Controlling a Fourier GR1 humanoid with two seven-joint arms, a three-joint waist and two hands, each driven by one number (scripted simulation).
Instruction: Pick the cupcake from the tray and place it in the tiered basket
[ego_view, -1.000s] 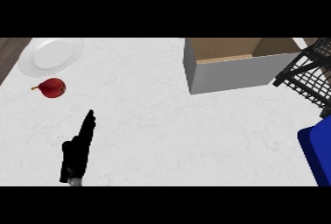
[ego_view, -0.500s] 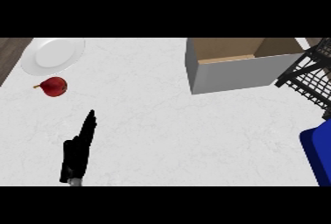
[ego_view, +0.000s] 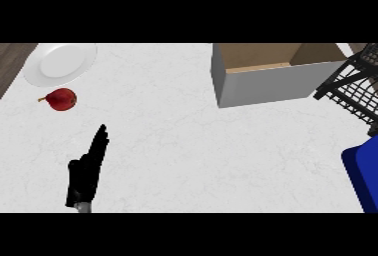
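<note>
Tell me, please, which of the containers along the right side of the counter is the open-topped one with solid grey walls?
It is the grey box, showing a brown inside. The black wire basket beside it is a lattice, and the blue tray is solid blue.

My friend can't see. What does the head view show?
One black robot hand rests open on a white counter. Near it lie a red fruit and a white plate; a box, black basket and blue tray sit right.

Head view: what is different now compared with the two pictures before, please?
Nothing has visibly changed. The left hand rests open at the lower left as before, and the plate, red fruit, box, black basket and blue tray keep their places.
</note>
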